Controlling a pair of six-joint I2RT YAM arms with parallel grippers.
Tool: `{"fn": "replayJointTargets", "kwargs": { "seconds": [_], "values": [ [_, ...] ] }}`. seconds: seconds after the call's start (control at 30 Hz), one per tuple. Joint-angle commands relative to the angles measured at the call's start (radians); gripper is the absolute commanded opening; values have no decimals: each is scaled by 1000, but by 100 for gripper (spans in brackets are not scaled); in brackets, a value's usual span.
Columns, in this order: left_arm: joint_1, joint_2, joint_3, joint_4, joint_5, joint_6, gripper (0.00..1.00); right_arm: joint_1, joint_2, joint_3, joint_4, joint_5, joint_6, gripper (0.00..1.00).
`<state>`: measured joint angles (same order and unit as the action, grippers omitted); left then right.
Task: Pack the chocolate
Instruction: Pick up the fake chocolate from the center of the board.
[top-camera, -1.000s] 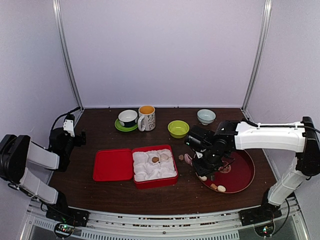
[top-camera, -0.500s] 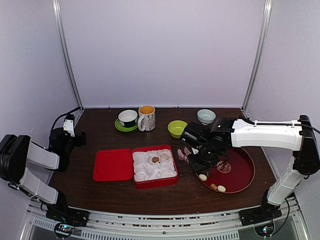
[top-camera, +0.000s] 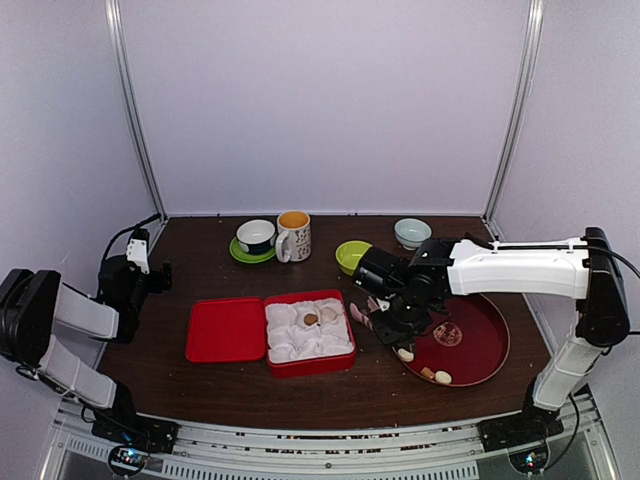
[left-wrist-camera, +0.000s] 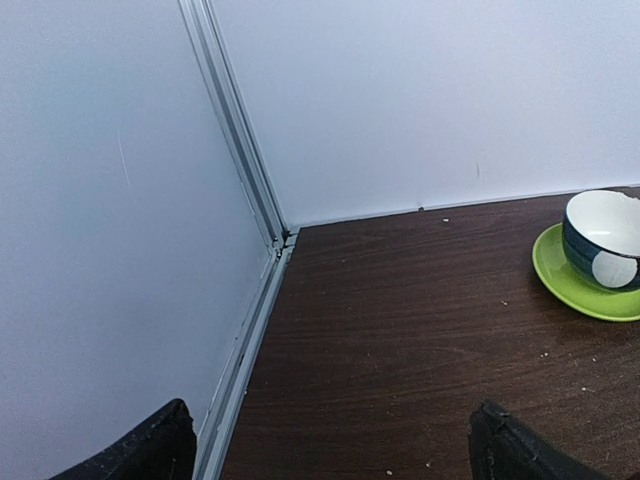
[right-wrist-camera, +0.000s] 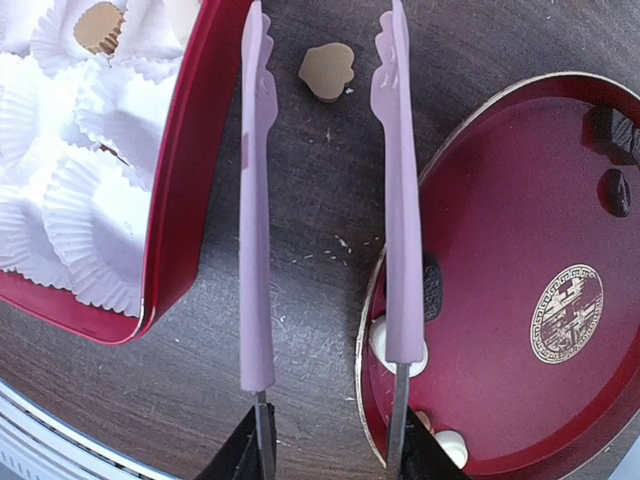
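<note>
My right pincer (right-wrist-camera: 328, 455) is clamped on the handle end of the pink tongs (right-wrist-camera: 254, 230), one finger outside each arm. The two arms stand apart with nothing between them. The tongs hang over the strip of desk (top-camera: 200, 260) between the red box (right-wrist-camera: 185, 170) and the round red tray (top-camera: 492, 345). My left pincer (left-wrist-camera: 330, 458) is spread wide and holds nothing. It sits at the far left of the desk, well apart from everything else.

I judge the packing barely begun. Two pieces of chocolate (top-camera: 311, 320) sit in the box's white paper cups (right-wrist-camera: 95, 225), a brown one and a paler one (top-camera: 328, 314) just beside it. The other cups look bare. One tan piece (right-wrist-camera: 327, 72) lies loose on the desk between box and tray, near the tong tips, and it looks like the natural next pick. On the tray, two pale pieces and a brown one between them lie by the near rim (top-camera: 405, 354) (top-camera: 428, 373) (top-camera: 442, 377). Two small dark lumps (right-wrist-camera: 613, 190) further in may be chocolate too, but they are too small for me to tell. So at least four pieces are left to move.

The rest, counted:
- one box, with its lid (top-camera: 225, 330) lying open flat beside it
- one tray and one pair of tongs
- one mug (top-camera: 294, 235)
- one cup (top-camera: 256, 236) on a green saucer (left-wrist-camera: 580, 290)
- two small bowls, one green (top-camera: 353, 256) and one pale blue (top-camera: 412, 232)

I cannot count the paper cups exactly.
</note>
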<state>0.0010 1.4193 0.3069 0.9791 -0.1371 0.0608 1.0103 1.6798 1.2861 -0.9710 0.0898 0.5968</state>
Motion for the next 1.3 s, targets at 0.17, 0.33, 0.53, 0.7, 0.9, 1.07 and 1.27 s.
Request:
{"fn": "replayJointTargets", "kwargs": {
  "seconds": [0.17, 0.33, 0.53, 0.7, 0.9, 1.07, 1.27],
  "values": [
    [10, 5, 11, 57, 8, -6, 98, -1, 41, 19, 13, 45, -9, 38],
    [9, 5, 11, 57, 8, -6, 98, -3, 55, 16, 18, 44, -9, 36],
    [9, 6, 11, 58, 8, -6, 98, -4, 53, 27, 14, 53, -11, 30],
    [10, 6, 11, 58, 8, -5, 98, -5, 30, 37, 5, 77, -14, 27],
    [10, 6, 11, 57, 7, -5, 98, -1, -18, 54, 7, 91, -43, 25],
    [9, 5, 11, 57, 7, -6, 98, 18, -54, 71, 12, 112, -49, 24],
    [10, 6, 11, 57, 7, -5, 98, 64, -99, 81, 99, 96, -98, 22]
  ]
}}
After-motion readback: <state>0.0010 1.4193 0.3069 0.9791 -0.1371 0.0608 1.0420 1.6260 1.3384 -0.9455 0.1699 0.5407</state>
